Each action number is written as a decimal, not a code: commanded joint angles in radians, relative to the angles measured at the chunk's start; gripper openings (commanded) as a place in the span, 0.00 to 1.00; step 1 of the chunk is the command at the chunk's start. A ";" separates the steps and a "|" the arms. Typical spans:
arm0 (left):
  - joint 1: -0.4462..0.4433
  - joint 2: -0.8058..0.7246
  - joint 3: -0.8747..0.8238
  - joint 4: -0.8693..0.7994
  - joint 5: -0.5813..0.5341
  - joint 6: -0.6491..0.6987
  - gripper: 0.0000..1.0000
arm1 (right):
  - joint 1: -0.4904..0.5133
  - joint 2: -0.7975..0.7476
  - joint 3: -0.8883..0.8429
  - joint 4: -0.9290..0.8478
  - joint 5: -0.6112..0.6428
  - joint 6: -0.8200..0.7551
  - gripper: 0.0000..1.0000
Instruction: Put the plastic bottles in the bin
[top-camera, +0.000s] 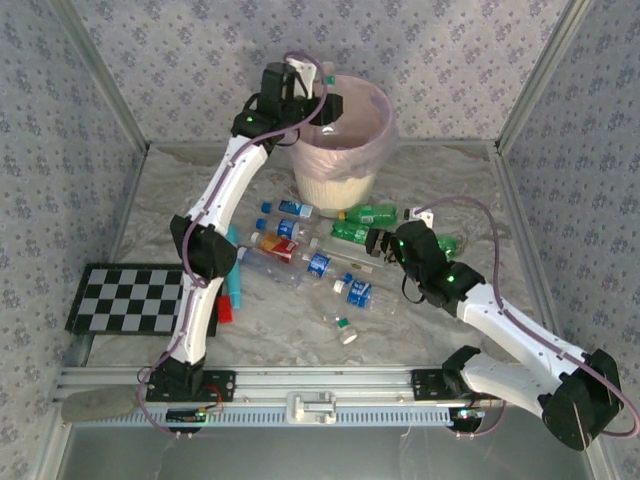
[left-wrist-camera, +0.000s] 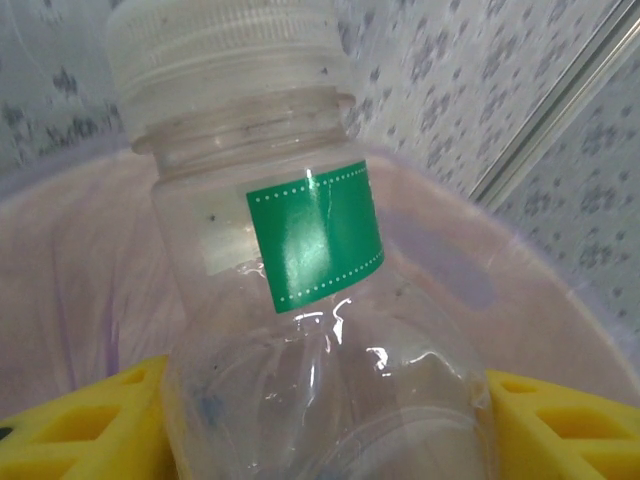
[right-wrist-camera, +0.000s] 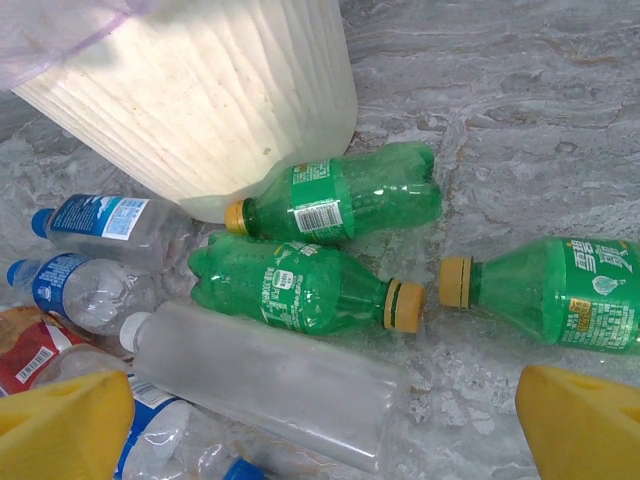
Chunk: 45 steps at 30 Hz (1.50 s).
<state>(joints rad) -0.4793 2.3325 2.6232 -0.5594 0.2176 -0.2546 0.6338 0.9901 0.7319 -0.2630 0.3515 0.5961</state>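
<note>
Bottles (top-camera: 318, 263) lie before the bin (top-camera: 336, 182) (another bottle (left-wrist-camera: 320, 330) above its mouth).

Checkerboard (top-camera: 130, 297) lies flat at my near left. Teal red-ended stick (top-camera: 231, 296) just right of it, on marbled table (top-camera: 440, 190).

Around me stood three walls (top-camera: 450, 60), covered with pale grey-lilac paper that had a small repeated flower pattern. Slim metal posts (top-camera: 520, 110) ran up where the walls met at the far corners. The table top (top-camera: 470, 190) looked like grey-white marble with wavy veins, and the light on it was soft and even. On its left part lay a black-and-white checkered board (top-camera: 130, 298), flat. Along the near edge ran a silver metal rail (top-camera: 320, 380), and a grey pad (top-camera: 95, 405) lay near its left end.
</note>
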 joint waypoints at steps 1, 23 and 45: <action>-0.010 0.013 0.052 -0.058 -0.059 0.081 0.46 | 0.003 -0.023 -0.008 -0.030 0.006 0.018 1.00; -0.023 -0.027 0.052 -0.066 -0.087 0.091 0.97 | -0.003 -0.044 0.005 -0.046 0.007 0.015 1.00; -0.055 -0.772 -1.000 0.456 -0.150 -0.090 1.00 | -0.054 -0.035 -0.043 -0.088 -0.019 0.024 1.00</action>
<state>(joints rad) -0.5350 1.6371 1.7794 -0.2989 0.1120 -0.2836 0.5945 0.9600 0.7025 -0.3222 0.3431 0.5995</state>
